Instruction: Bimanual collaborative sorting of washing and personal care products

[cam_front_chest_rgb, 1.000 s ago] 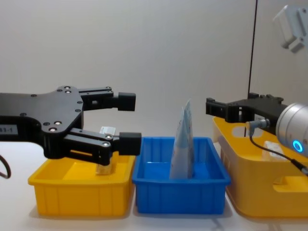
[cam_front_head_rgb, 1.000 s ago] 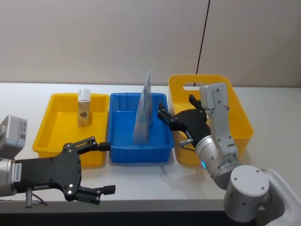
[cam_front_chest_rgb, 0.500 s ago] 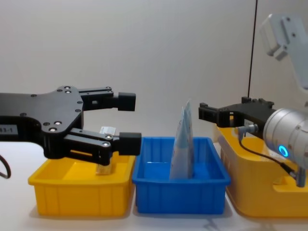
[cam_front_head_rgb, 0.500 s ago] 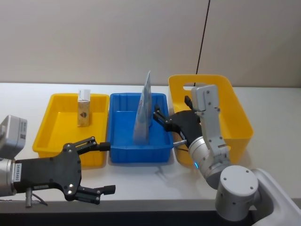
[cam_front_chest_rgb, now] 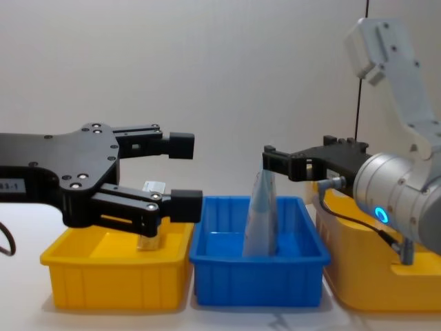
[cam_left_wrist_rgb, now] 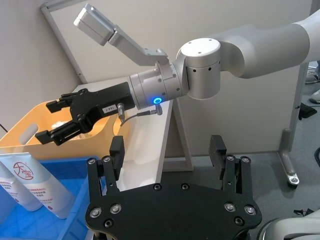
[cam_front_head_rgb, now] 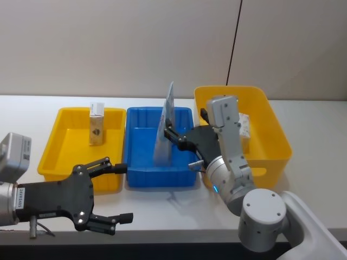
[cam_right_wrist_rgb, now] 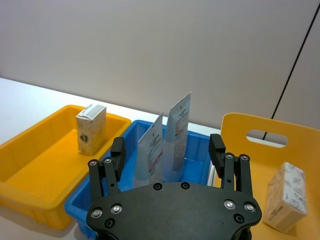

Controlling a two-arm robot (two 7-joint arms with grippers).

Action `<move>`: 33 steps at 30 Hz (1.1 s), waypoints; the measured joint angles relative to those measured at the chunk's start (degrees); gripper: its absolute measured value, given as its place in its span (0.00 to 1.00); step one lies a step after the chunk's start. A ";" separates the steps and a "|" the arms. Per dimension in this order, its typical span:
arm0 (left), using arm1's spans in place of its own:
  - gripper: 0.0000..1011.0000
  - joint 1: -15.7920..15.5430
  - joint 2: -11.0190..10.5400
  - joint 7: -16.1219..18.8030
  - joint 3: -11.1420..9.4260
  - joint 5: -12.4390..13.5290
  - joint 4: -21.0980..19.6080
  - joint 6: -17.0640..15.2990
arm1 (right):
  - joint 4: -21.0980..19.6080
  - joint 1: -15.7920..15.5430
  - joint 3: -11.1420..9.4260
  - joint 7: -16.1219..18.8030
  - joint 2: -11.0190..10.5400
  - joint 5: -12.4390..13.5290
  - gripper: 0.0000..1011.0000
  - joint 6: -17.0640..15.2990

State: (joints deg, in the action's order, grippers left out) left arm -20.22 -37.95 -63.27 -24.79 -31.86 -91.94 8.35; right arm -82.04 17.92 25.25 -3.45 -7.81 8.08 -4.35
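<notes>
1. White worktop (cam_front_head_rgb: 303, 116) carries three trays.
2. One carton (cam_front_head_rgb: 97, 124) stands in the left yellow tray (cam_front_head_rgb: 51, 151); tubes (cam_front_head_rgb: 164, 130) stand in the blue tray (cam_front_head_rgb: 181, 176).
3. Another carton (cam_right_wrist_rgb: 285, 197) lies unsorted, apparently, in the right bin (cam_front_head_rgb: 276, 135).
4. The right claw (cam_front_head_rgb: 174, 136) is held open beside the tubes; the left claw (cam_front_head_rgb: 111, 189) is parked open, empty.

plain beige wall (cam_front_head_rgb: 108, 43), thin black seam (cam_front_head_rgb: 234, 38) running down it, white table (cam_front_head_rgb: 320, 130), grey floor (cam_left_wrist_rgb: 260, 165)
</notes>
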 joint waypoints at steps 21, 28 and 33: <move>0.99 0.00 0.00 0.00 0.00 0.00 0.00 0.00 | 6.64 2.93 1.31 -0.44 2.95 -3.39 0.99 2.92; 0.99 0.00 0.00 0.00 0.00 0.00 0.00 0.00 | 10.00 4.17 1.52 -1.09 4.05 -4.64 0.99 4.29; 0.99 0.00 0.00 0.00 0.00 0.00 0.00 0.00 | 12.03 4.90 1.59 -1.43 4.72 -5.27 0.99 4.89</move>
State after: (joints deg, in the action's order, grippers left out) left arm -20.22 -37.95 -63.27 -24.79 -31.86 -91.94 8.35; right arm -70.01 22.82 26.84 -4.88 -3.09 2.81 0.55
